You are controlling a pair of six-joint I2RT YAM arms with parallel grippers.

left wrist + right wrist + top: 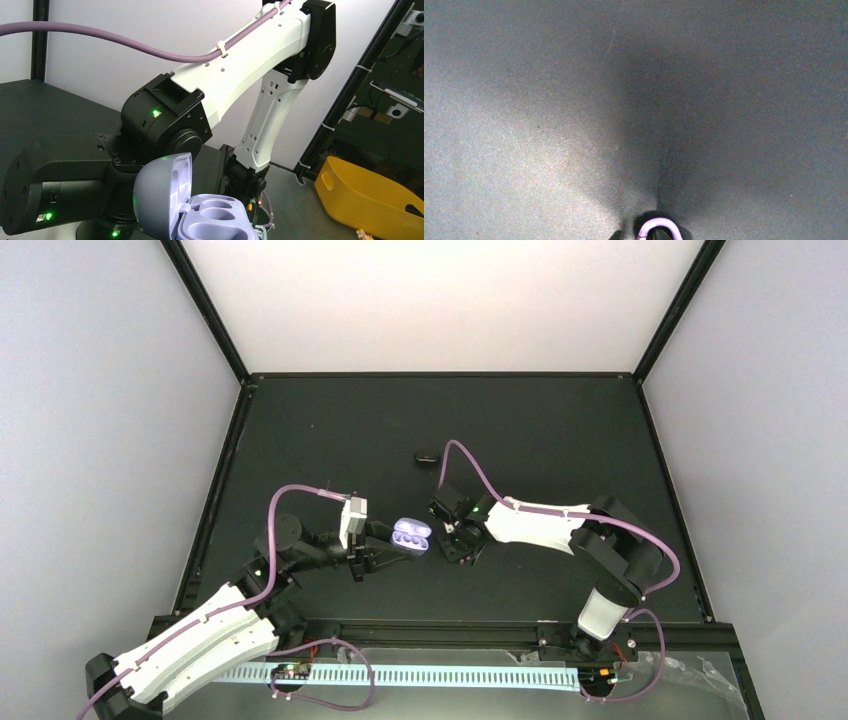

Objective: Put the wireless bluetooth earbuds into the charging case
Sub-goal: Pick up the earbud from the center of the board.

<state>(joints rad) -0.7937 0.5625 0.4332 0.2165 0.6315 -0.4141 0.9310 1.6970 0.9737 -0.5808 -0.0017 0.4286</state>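
Underfoot and around: matte black table (540,430), fenced by black frame rails, with plain white walls (440,300) on three sides. A yellow bin (360,195) stands beyond the frame in the left wrist view.

Item 1, left arm: stretched from the near-left corner toward table centre, wrist turned sideways. The left gripper (385,545) is clamped on the left end of the charging case (412,536).

Item 2, charging case: pale lavender clamshell, open, lid upright (162,195). The base (220,220) shows three wells with pale interiors.

Item 3, right arm: white, folded in from the near-right, a purple cable (480,475) looping over it. The right gripper (458,540) points down just beside the case; its jaw state cannot be told. Its wrist view shows blurred table, with a purple loop and a dark tip at the bottom edge.

Item 4, small black oval piece (427,456): lying alone farther back, well apart from both grippers.
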